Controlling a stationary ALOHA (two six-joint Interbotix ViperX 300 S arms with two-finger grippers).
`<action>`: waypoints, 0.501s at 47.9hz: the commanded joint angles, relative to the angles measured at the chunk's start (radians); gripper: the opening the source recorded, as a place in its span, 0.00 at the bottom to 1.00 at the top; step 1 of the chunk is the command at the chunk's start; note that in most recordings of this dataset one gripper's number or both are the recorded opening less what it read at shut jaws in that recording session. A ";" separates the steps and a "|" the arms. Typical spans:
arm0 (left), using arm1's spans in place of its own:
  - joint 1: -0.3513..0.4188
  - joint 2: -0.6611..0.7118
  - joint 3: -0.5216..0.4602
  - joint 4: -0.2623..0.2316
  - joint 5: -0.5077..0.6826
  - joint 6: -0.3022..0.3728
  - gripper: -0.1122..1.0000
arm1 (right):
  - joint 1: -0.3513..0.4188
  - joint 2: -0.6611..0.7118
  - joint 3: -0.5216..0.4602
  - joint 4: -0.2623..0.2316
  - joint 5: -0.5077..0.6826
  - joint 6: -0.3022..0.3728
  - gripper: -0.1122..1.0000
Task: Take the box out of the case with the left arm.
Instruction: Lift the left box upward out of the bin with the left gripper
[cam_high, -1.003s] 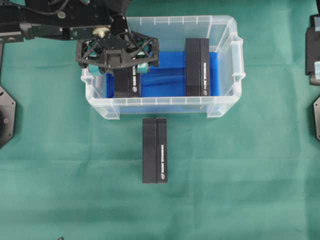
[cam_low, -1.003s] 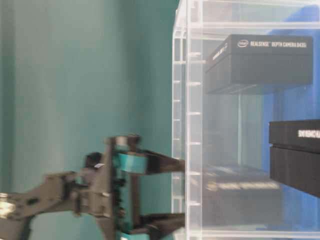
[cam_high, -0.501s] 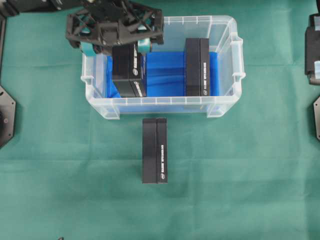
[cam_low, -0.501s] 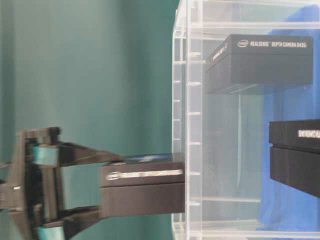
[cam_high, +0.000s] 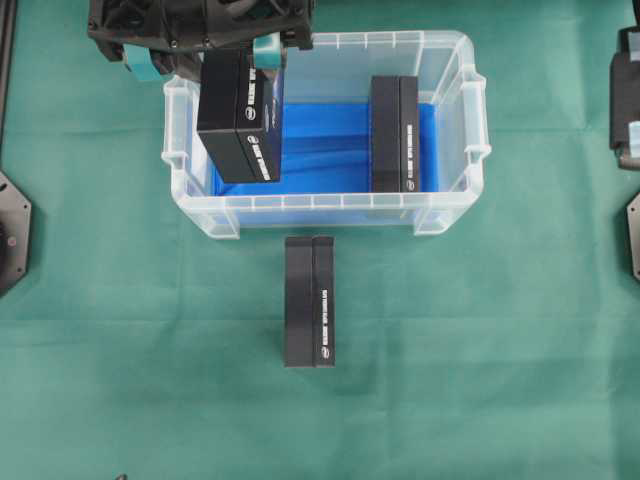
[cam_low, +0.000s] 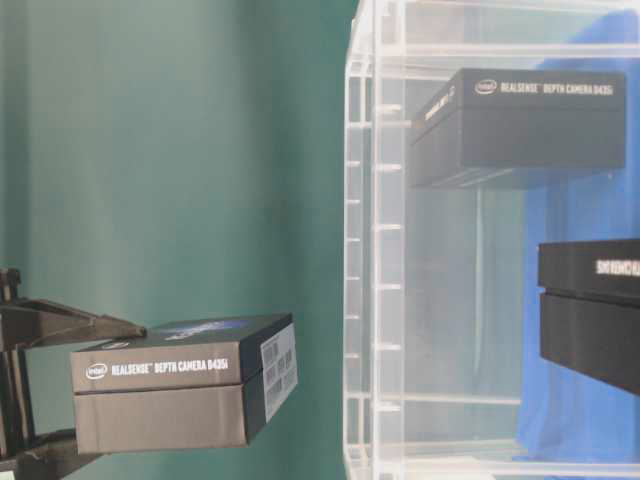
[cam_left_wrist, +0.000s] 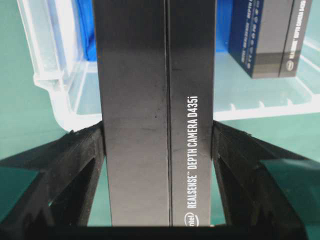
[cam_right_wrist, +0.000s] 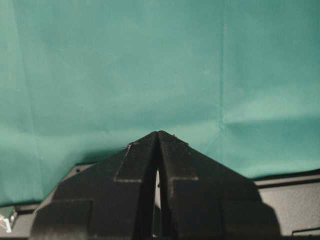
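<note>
The left gripper (cam_high: 200, 35), at the overhead's upper left, clamps the box (cam_high: 240, 115) by its long sides, above the case's (cam_high: 455, 130) left end. Judged risk: held near one end only, the box could sag or slip, or clip the rim when carried off. Its long axis runs up-down in frame, free end pointing down. The right gripper (cam_right_wrist: 158, 145) rests pinched closed, empty.
</note>
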 joint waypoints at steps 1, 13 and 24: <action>0.003 -0.029 -0.029 0.003 0.002 0.002 0.65 | -0.002 0.000 -0.011 -0.003 -0.005 0.002 0.11; 0.003 -0.029 -0.026 0.005 0.002 0.002 0.65 | -0.002 0.000 -0.011 -0.005 -0.005 0.002 0.11; 0.003 -0.031 -0.025 0.006 0.002 0.002 0.65 | -0.002 0.000 -0.011 -0.009 -0.005 0.002 0.11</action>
